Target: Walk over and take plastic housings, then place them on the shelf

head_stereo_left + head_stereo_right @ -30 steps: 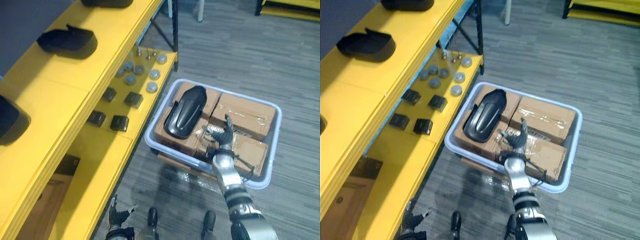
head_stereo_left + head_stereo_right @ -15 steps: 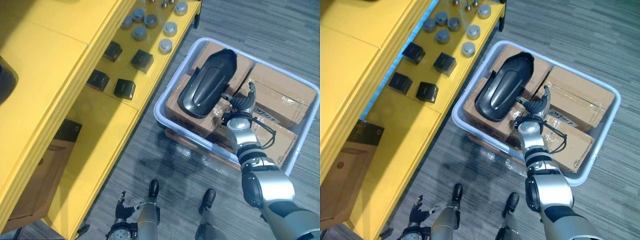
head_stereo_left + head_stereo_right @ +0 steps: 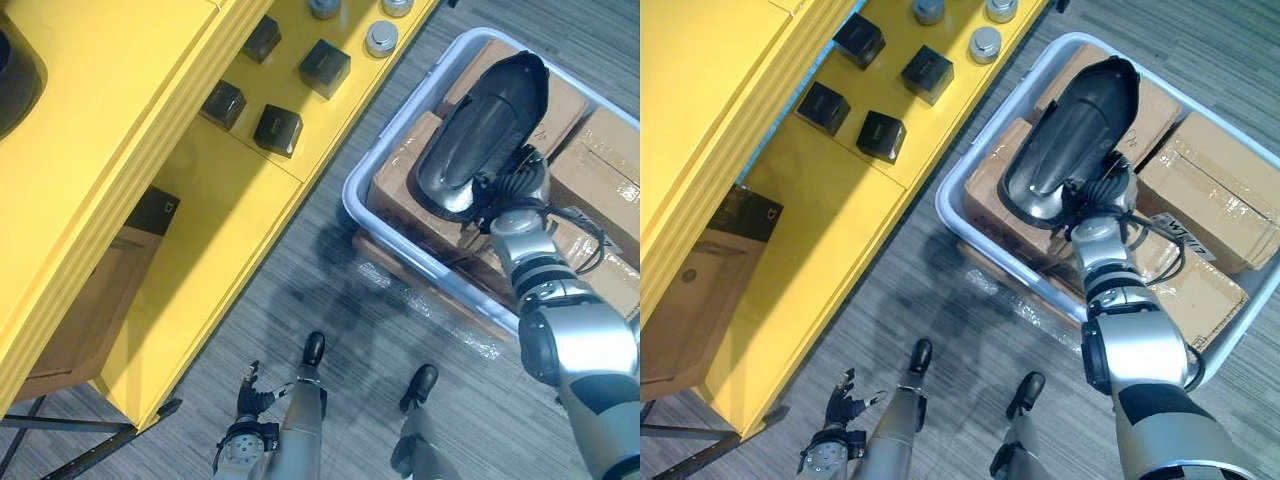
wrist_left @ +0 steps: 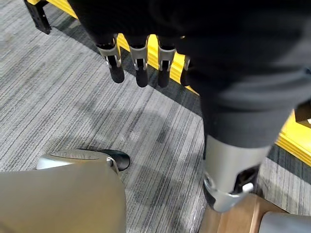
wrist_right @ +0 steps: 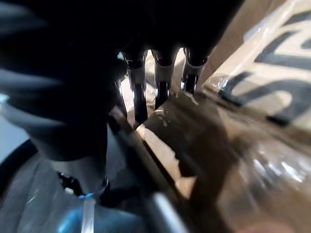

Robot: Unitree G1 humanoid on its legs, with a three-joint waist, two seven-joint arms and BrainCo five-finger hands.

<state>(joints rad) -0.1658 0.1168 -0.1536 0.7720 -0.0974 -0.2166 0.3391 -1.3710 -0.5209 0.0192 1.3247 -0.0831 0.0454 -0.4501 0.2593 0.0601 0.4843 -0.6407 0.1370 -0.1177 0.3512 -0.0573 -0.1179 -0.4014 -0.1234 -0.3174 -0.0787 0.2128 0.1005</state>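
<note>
Bright, even light from above with soft shadows; dim close around the right hand.
On the grey floor [image 4: 121,126], a faint, soft-edged shadow lies just past the fingers [image 4: 139,68] of the left hand [image 4: 160,29]. Around the straight fingers [image 5: 140,92] of the right hand [image 5: 73,73] all is murky. The taped cardboard box [image 5: 286,43] beside them glares pale, and the black housing [image 3: 480,130] ahead of them carries a dull sheen.
</note>
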